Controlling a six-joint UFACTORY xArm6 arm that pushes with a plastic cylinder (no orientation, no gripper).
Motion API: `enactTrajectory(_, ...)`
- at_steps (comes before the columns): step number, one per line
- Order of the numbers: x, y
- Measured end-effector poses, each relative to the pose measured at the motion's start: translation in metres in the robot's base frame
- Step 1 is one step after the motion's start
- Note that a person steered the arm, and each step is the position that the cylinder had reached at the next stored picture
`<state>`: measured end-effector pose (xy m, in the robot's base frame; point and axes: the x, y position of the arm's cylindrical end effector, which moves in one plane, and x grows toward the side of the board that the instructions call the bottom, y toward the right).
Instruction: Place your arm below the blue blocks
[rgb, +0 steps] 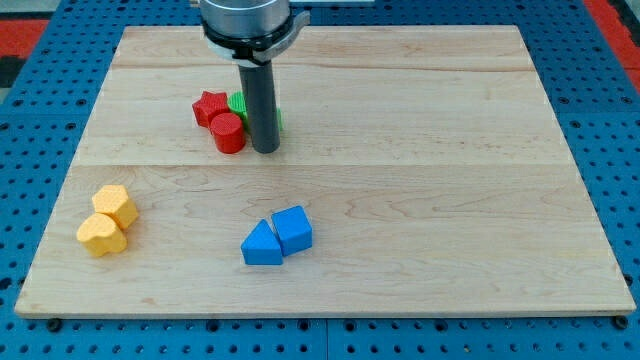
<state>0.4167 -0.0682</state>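
Where the dark rod meets the wooden board (420, 230), my tip (265, 150) rests just beside the red cylinder (228, 133), on its right. There are no jaws to open or shut here, only the bare rod, holding nothing. The red star (209, 107) sits touching the cylinder toward the view's upper left, and a green block (239, 102) shows partly behind the rod, its shape unclear. The blue blocks lie well below the tip: a blue triangle (262, 245) touching a blue cube (293, 229) to its right. Two yellow blocks (116, 204) (101, 236) touch each other near the board's left edge.
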Motion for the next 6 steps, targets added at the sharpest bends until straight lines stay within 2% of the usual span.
enactTrajectory(2, 0.035, 0.111)
enactTrajectory(3, 0.09, 0.138)
enactTrajectory(4, 0.157, 0.135)
enactTrajectory(5, 0.175, 0.083)
enactTrajectory(6, 0.16, 0.041)
